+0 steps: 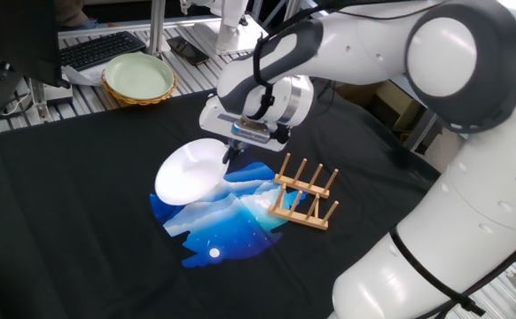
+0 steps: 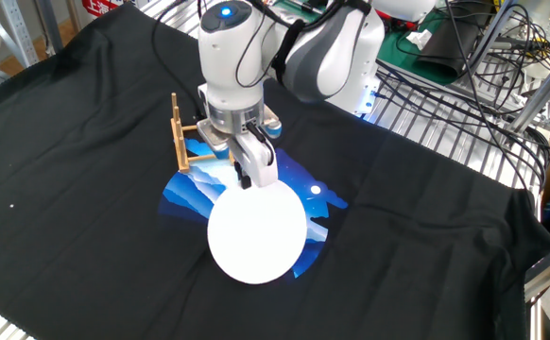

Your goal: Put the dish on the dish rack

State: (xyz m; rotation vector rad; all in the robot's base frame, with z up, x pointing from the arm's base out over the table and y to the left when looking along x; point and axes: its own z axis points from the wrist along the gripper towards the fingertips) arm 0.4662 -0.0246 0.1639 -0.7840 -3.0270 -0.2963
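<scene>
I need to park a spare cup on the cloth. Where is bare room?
Bare black cloth lies between the dish and the green bowl, and in front of the blue print. Crowded: around the gripper and dish rack.

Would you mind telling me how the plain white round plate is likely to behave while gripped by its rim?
The thin white round plate keeps its flat shape though held only at its edge, so it is probably rigid. Its glossy surface suggests that it could slip in the claw. Pinched at one side and tilted, it may swing or sag.
</scene>
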